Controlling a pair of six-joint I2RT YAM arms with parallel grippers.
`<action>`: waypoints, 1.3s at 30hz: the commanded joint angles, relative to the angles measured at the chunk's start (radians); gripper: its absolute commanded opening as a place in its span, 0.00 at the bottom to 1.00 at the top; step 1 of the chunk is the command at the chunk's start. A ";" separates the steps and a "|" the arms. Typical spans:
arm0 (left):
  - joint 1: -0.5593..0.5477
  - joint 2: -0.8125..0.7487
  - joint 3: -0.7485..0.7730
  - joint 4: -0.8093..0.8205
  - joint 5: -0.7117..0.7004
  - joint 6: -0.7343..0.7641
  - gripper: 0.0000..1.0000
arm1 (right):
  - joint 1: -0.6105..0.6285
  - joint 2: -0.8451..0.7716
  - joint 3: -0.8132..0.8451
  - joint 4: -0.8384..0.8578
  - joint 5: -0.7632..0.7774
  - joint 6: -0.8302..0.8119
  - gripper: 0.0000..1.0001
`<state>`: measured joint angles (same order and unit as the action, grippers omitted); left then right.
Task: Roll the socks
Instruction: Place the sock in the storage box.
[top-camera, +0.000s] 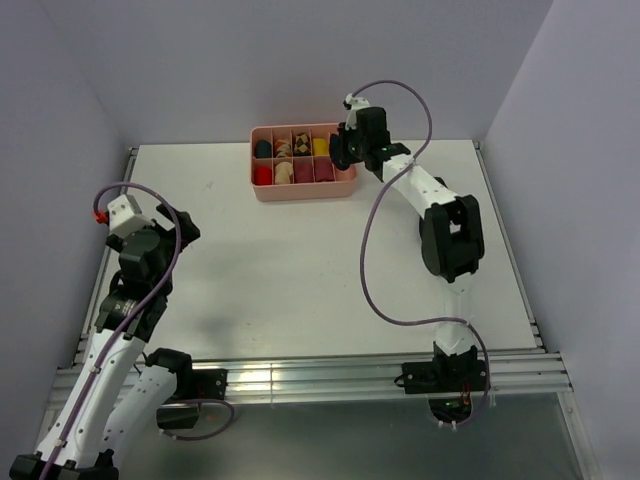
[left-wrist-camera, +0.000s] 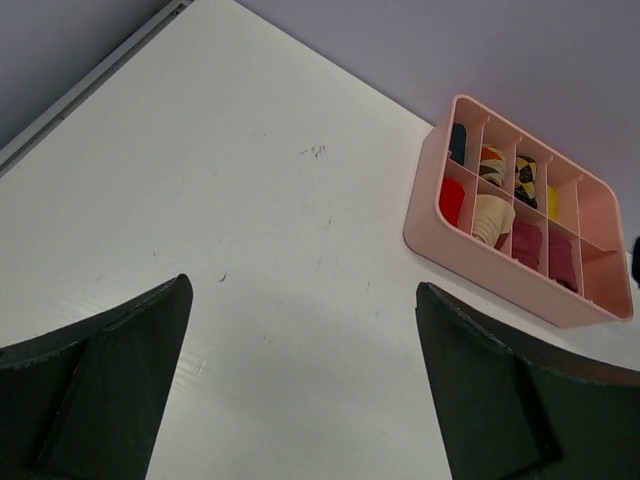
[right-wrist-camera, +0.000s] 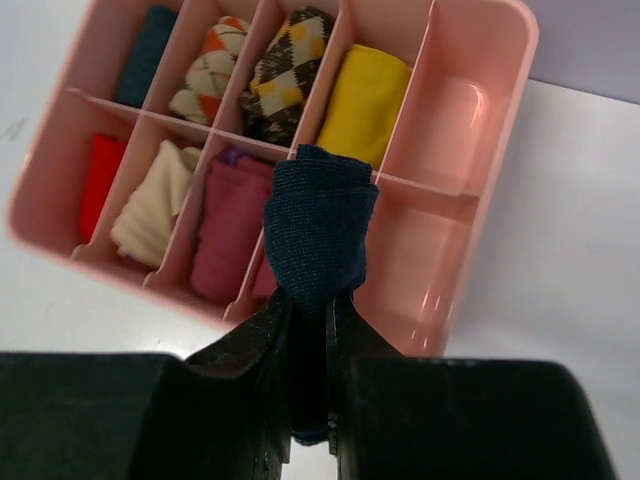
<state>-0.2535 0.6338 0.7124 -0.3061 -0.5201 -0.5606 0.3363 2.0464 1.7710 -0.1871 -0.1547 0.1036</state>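
1. Right gripper (right-wrist-camera: 310, 300): jaws nearly closed, pinching a rolled navy sock (right-wrist-camera: 320, 230) by its lower end to prevent unrolling.
2. Sock suspended above the pink divided tray (right-wrist-camera: 505, 70), over the divider (right-wrist-camera: 425, 186) beside two vacant right-end compartments (right-wrist-camera: 455, 110); probably bound for one.
3. Other rolled socks (right-wrist-camera: 365, 95) packed alongside, one per cell.
4. Left gripper (left-wrist-camera: 303, 300): jaws wide apart, holding nothing, parked over the white table (left-wrist-camera: 250, 180), away from the tray.

No text, label, brand, number or sign is showing legibly in any of the three views.
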 joint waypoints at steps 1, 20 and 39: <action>0.002 0.003 0.006 0.032 0.044 0.036 0.98 | -0.008 0.110 0.129 0.006 0.037 0.019 0.00; 0.002 0.027 -0.024 0.042 0.091 0.048 0.97 | -0.026 0.254 0.192 -0.106 0.204 0.059 0.00; 0.002 0.050 -0.018 0.018 0.089 0.039 0.97 | -0.029 0.193 0.228 -0.127 0.099 0.056 0.47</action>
<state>-0.2535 0.6819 0.6853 -0.3004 -0.4412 -0.5346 0.3168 2.3043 1.9495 -0.3080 -0.0456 0.1665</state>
